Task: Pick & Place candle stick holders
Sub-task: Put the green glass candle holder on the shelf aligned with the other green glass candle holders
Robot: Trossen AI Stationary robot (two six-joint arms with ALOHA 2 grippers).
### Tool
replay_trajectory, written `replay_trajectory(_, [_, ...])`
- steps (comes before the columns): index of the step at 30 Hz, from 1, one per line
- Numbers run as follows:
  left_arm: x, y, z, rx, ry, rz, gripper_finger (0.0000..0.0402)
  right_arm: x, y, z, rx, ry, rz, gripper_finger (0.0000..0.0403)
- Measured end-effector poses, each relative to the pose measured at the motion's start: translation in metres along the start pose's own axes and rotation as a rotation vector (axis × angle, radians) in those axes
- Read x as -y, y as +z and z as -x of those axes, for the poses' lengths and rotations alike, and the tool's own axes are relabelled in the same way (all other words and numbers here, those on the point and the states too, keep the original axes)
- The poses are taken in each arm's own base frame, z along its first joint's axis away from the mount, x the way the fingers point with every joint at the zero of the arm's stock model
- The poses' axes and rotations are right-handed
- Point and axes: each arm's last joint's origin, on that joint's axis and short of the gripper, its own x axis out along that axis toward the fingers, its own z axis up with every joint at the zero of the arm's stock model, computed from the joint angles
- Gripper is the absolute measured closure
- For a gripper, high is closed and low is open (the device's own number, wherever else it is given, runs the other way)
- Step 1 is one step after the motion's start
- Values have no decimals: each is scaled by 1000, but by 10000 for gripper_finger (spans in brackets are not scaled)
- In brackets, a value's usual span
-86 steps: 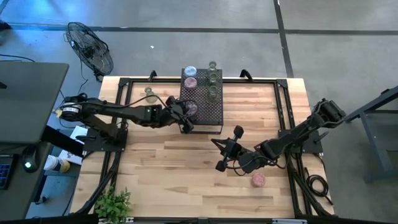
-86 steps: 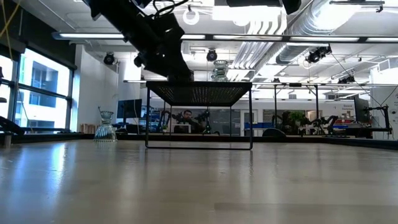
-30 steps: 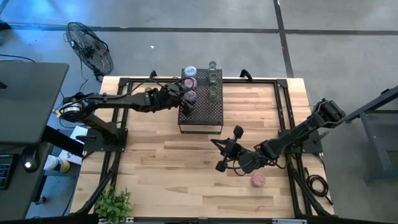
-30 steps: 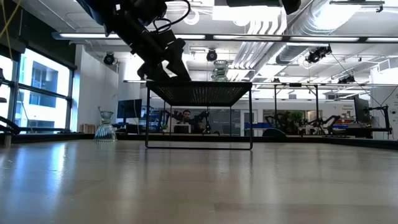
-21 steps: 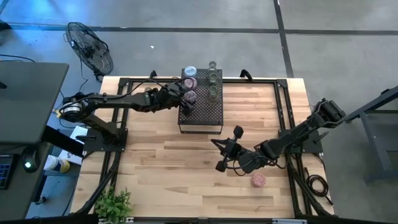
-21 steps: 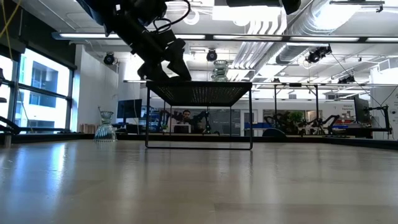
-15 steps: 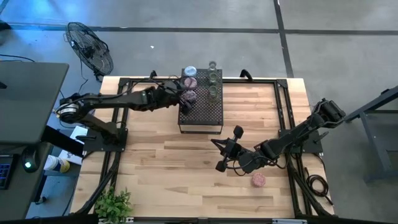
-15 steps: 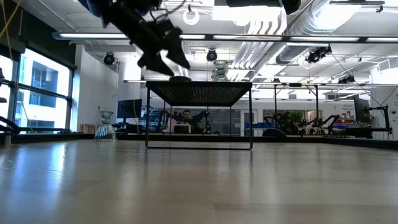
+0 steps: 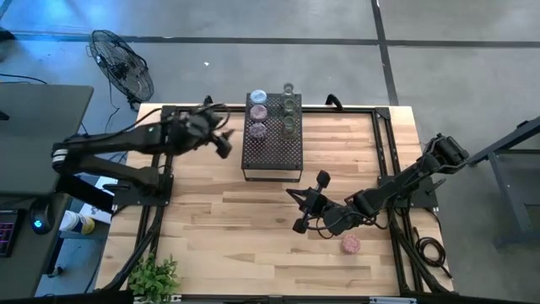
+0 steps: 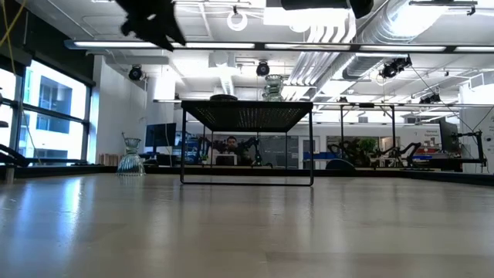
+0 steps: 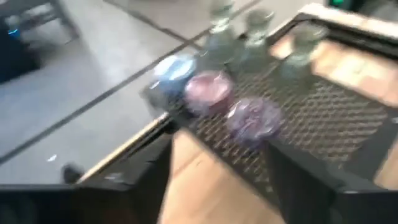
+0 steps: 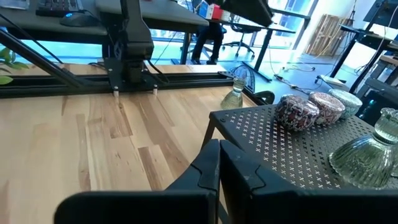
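Left pincer [image 9: 223, 143]: it is hanging in the air over the far left part of the worktop [image 9: 253, 228], just left of the black stand [image 9: 274, 152] and clear of it. The wrist view is blurred, but its two dark fingers are standing apart with bare wood showing between them, and it is carrying nothing.
Right pincer [image 9: 299, 211]: it is waiting well above the middle of the worktop, pointing toward the stand. Its fingers [image 12: 208, 171] are pressing flat against each other with nothing between them.
Black stand: it is sitting at the far middle of the worktop, a perforated metal top on thin legs.
Holders on the stand, left column: three coloured cups are standing in a row along the stand's left edge. The pale blue one [image 9: 258, 96] is farthest, the pink one [image 9: 258, 111] is in the middle, and the purple one [image 9: 257, 129] is nearest.
Holders on the stand, right column: three clear glass cups [image 9: 289, 105] are lining up just to the right of the coloured ones.
Holder on the worktop, near right: another pink cup [image 9: 350, 245] is sitting alone by the near right edge, close to the right arm.
Holder on the worktop, far left: one clear cup [image 10: 131, 160] is standing on the wood left of the stand.
Beyond the worktop: a floor fan [image 9: 122, 67] is standing off the far left corner.
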Motion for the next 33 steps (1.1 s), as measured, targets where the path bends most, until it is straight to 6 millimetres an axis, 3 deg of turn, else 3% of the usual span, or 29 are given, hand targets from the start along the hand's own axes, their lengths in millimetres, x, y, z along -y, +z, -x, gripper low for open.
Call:
replay_trajectory(4, [-12,-33,1,-107,32,67,269,-1,1,0,6,16,-12,403])
replay_trajectory(7, [-22,-61,-15,-238,96,67,345,0,2,-2,5,23,-1,402])
replay_trajectory(9, [-29,-70,-28,-299,106,75,385,0,2,-2,5,22,0,402])
replay_trajectory(12, [-51,-68,-47,-359,142,127,389,1,2,-2,9,21,2,403])
replay_trajectory(17, [-96,-49,-71,-442,158,232,393,0,3,-2,14,23,14,403])
replay_trajectory(20, [-116,-38,-83,-471,156,265,376,1,3,-2,14,24,13,402])
replay_trajectory(23, [-128,-39,-96,-563,178,275,337,0,3,-2,12,36,14,403])
replay_trajectory(28, [-133,-49,-122,-693,244,227,238,0,3,-2,10,45,14,402])
replay_trajectory(33, [-136,-50,-136,-721,316,174,143,-1,3,-2,8,65,14,402])
